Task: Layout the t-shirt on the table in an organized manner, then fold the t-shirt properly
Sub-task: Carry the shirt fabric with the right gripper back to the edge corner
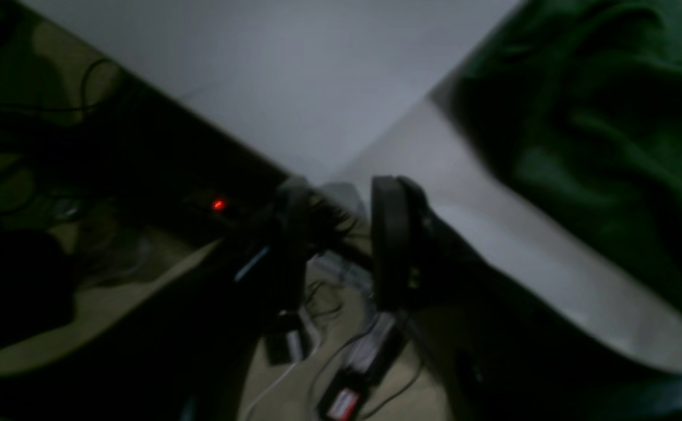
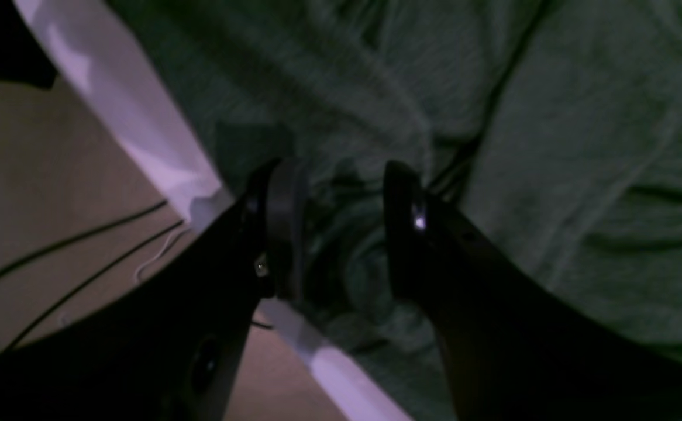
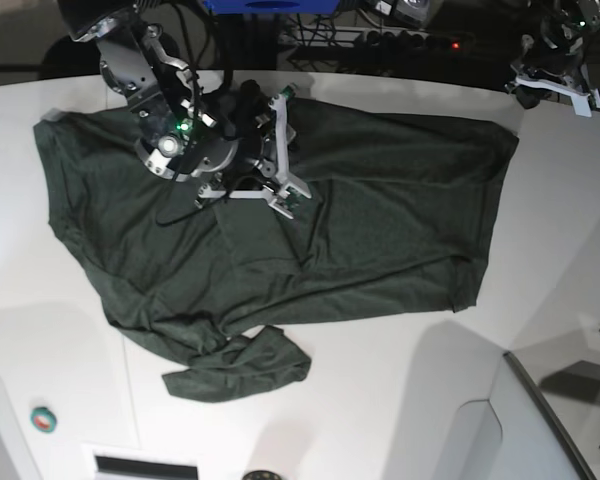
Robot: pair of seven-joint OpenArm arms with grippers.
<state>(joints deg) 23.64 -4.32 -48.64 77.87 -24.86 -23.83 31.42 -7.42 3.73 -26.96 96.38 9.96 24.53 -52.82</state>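
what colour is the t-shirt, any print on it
Plain dark green t-shirt, no print visible; clearest in the base view.

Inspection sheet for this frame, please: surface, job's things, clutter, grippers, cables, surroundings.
Surface: glossy white table, bare around the cloth.
Job's things: dark green t-shirt spread wide but wrinkled, its near corner bunched and folded over.
Clutter: small teal-and-red round item near the front left edge; raised grey panel at front right.
Grippers: left gripper open, off the table's edge, holding nothing; right gripper open over bunched cloth at the shirt's edge.
Cables: dark and white cords on the floor.
Surroundings: dim floor with electronics, one red light.
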